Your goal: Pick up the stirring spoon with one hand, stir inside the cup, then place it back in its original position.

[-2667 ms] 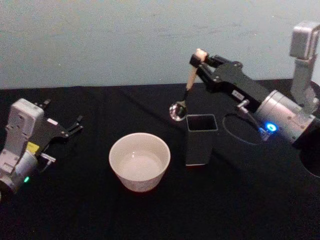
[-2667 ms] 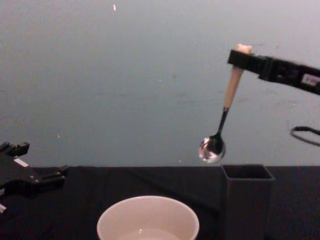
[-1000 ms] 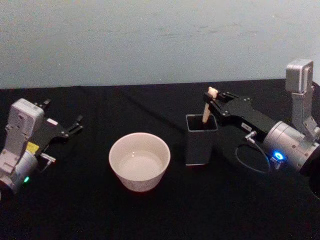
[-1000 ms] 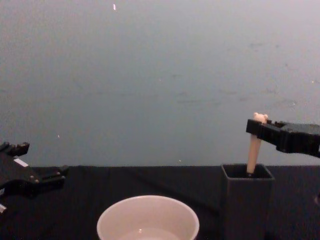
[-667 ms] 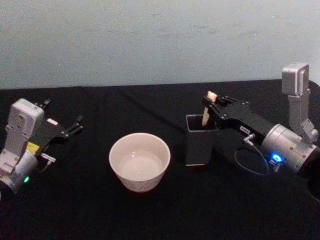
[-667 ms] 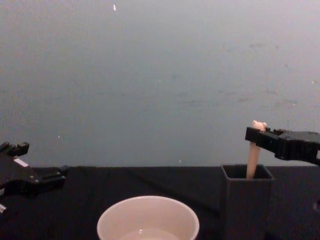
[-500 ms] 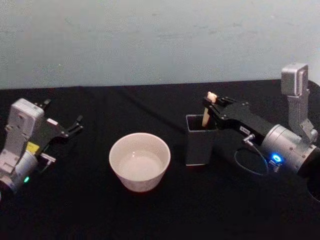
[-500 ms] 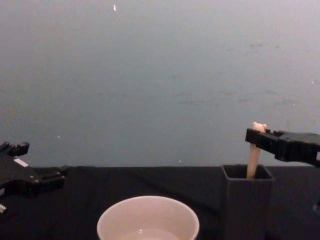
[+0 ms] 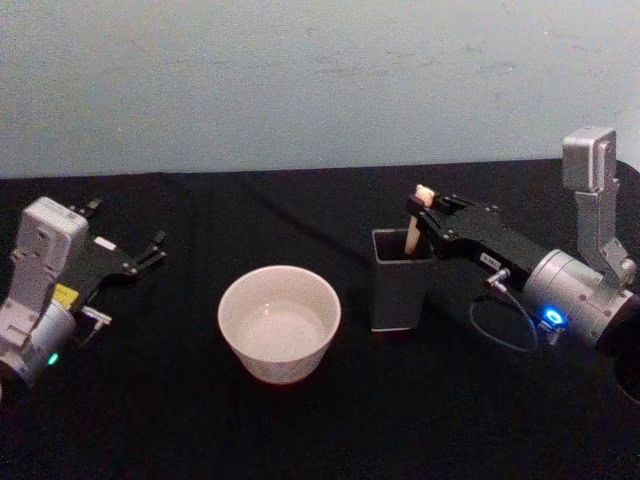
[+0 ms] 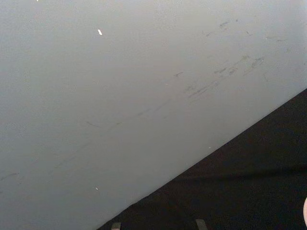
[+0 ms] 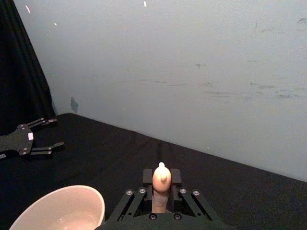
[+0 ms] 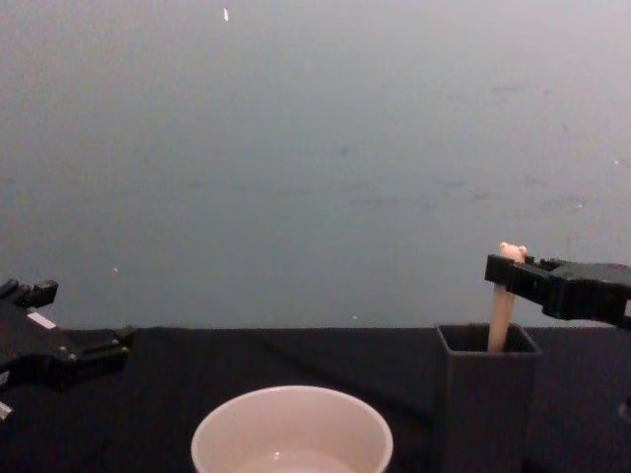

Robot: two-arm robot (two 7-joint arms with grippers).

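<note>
the spoon [image 9: 414, 221] stands nearly upright in the holder [image 9: 399, 281], its beige handle and bear head rising above the square mouth at the back right corner while its bowl is hidden inside. seen from the chest camera, the spoon [image 12: 503, 308] leans a little, its top toward 1 o'clock, out of the holder [image 12: 486, 399]. the right gripper [image 9: 424, 206] reaches in from 3 o'clock, its dark fingers pinching the handle just under the bear head; in the right wrist view the head of the spoon [image 11: 161, 178] sits squeezed between the two pads of the right gripper [image 11: 161, 191]. the same gripper [image 12: 505, 272] shows at the right edge of the chest view, level with the top of the handle. the cup [image 9: 279, 322] sits on the black table [image 9: 200, 420] at 9 o'clock of the holder, just beside it but apart, upright, with a pale inside. it also shows low in the chest view [image 12: 292, 432] and at a lower corner of the right wrist view [image 11: 58, 209]. the left gripper [image 9: 142, 256] is parked well away at 9 o'clock of the cup, its thin fingers spread and holding nothing; from the chest camera it [image 12: 79, 340] lies at the left edge, and the right wrist view shows it [image 11: 39, 135] far off on the table. a pale wall [image 9: 300, 80] stands behind the table.
</note>
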